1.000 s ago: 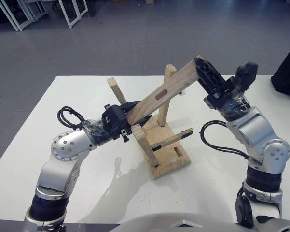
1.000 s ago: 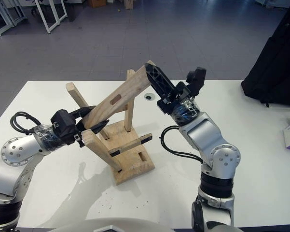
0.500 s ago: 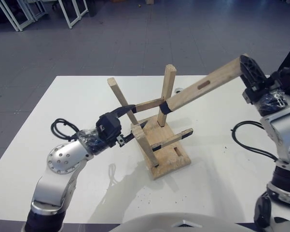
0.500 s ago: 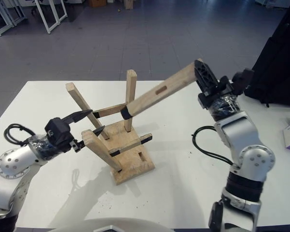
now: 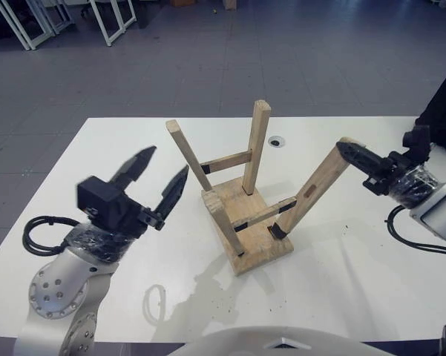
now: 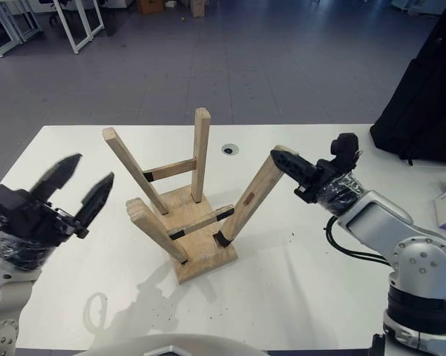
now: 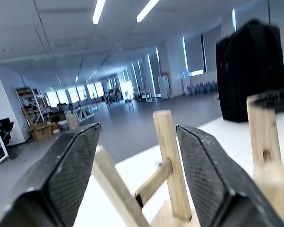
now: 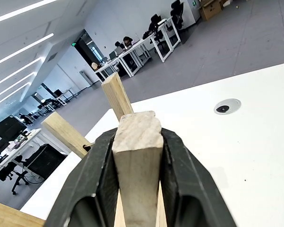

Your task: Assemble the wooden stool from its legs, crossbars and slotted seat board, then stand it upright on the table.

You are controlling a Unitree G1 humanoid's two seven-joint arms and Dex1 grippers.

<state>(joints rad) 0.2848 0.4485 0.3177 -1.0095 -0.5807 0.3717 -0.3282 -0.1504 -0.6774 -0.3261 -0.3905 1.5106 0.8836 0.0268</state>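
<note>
Pinching a tilted leg (image 5: 315,185), right tool (image 5: 347,150) rests it on seat board (image 5: 256,250).

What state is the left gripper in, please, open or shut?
Open: the left gripper has its fingers spread wide apart, with nothing held between them.

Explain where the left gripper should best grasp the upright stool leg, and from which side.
Likely the bare top of the upright leg, above the crossbar. Come from the robot's left with the open left gripper: flat sides suit a pinch, and the leaning leg leaves room.
</note>
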